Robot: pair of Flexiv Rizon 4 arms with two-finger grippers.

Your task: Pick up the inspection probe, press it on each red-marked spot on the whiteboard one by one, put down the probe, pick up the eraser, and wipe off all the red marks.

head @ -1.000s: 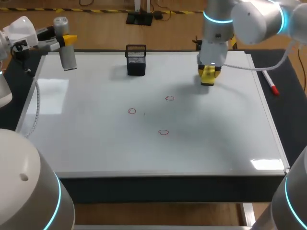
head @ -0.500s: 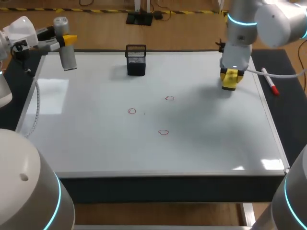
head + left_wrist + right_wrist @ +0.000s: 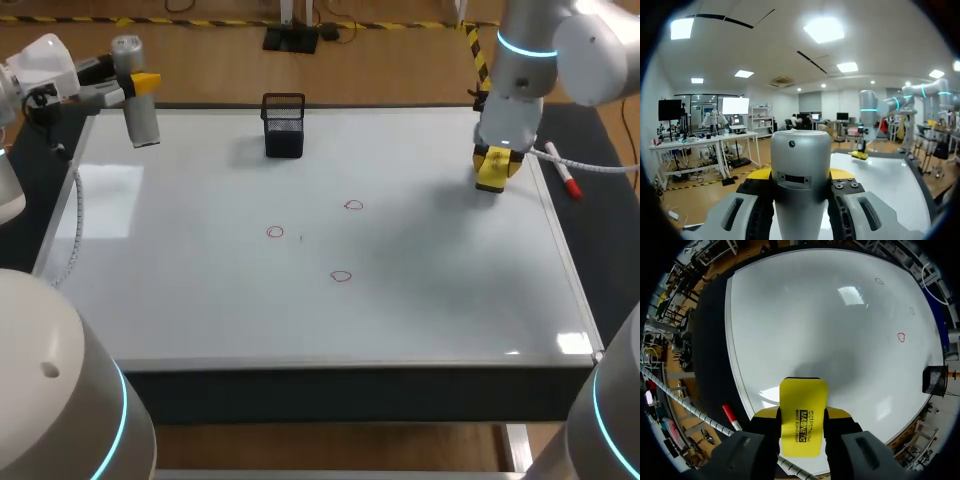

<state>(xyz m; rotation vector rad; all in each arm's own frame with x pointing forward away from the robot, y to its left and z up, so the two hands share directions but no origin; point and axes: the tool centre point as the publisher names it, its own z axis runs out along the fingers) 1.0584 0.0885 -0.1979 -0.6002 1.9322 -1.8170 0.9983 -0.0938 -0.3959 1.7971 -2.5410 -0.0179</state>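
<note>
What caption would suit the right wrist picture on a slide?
Right gripper holds a yellow eraser, facing a whiteboard with three red marks.

A dark desk (image 3: 606, 250) is seen either side of the whiteboard (image 3: 420, 300). Light patches (image 3: 560, 343) are reflected near its left edge and front right corner.

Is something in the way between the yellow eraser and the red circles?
Nothing visible is. Only open whiteboard lies between the eraser in the right gripper and the three red marks. The basket stands farther back, off that path.
</note>
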